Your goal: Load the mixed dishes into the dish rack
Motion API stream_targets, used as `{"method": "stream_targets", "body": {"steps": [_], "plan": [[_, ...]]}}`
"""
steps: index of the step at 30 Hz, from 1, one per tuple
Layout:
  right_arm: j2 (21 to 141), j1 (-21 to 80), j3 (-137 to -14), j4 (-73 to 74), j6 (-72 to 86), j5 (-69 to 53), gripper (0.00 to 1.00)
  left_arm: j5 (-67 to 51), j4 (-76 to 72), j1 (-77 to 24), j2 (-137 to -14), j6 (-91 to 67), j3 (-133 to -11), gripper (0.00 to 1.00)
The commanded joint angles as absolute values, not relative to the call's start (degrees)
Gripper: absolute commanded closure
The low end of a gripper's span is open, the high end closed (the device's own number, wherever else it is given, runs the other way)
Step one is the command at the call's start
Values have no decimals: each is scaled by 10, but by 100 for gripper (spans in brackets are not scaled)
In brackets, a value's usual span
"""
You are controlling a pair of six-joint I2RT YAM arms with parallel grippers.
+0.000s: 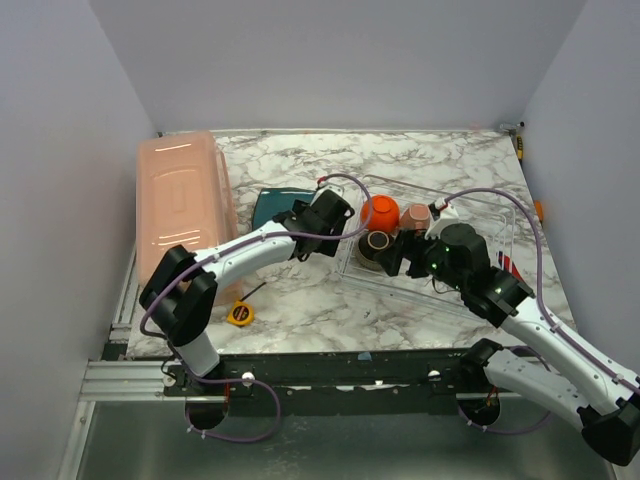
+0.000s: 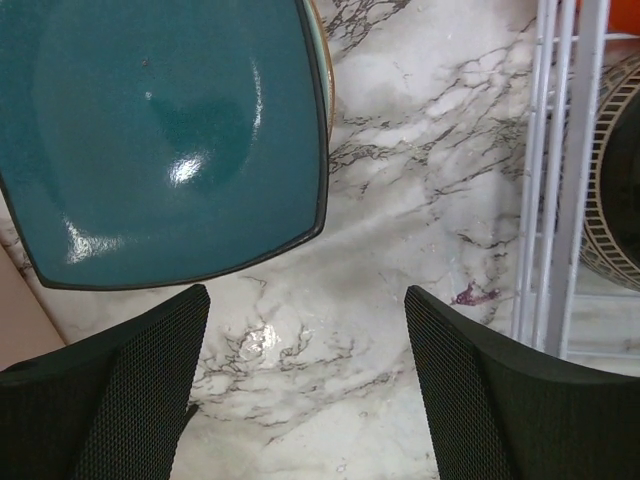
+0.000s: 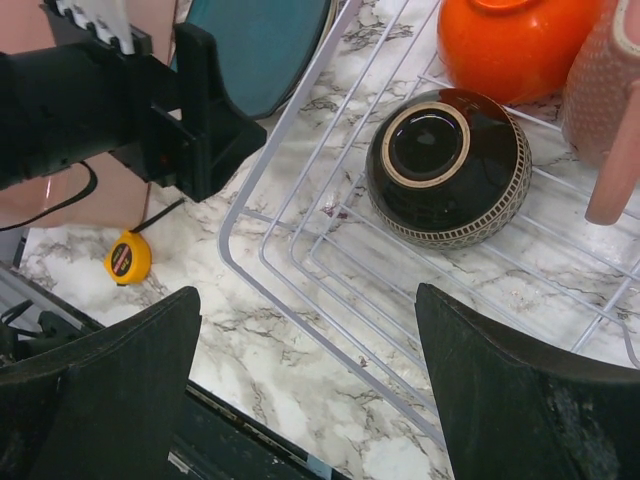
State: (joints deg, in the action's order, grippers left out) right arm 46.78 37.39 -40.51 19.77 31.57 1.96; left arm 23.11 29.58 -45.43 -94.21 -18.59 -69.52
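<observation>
**Plate (image 2: 160, 130) still to load**

Left gripper (image 2: 305, 300) is spread wide and empty, just left of the rack (image 2: 560, 200). The plate lies flat further left. Brown bowl (image 3: 450, 165), orange bowl (image 3: 520, 45) and mug (image 3: 600, 80) sit inside the rack. Next, I'd guess: catch the plate's rim.

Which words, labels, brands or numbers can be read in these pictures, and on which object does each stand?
No text can be read in any view.
On the yellow tape measure: a round red label, too small and blurred to read.
On the teal plate, orange bowl, dark brown bowl and mug: no writing shows.
</observation>
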Motion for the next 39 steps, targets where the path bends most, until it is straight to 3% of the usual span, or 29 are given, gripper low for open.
{"method": "stream_targets", "body": {"steps": [1, 19, 24, 34, 39], "plan": [[464, 375, -397, 203, 318, 6, 10, 261, 272, -453, -989, -170, -716, 22], [472, 375, -405, 213, 317, 4, 10, 316, 271, -439, -1121, -112, -785, 42], [477, 375, -403, 211, 320, 4, 10, 322, 278, -439, -1131, -111, -785, 54], [498, 375, -397, 187, 328, -13, 10, 299, 266, -440, -1086, -104, -751, 100], [517, 375, -412, 175, 347, -13, 10, 284, 261, -440, -1045, -109, -727, 100]]}}
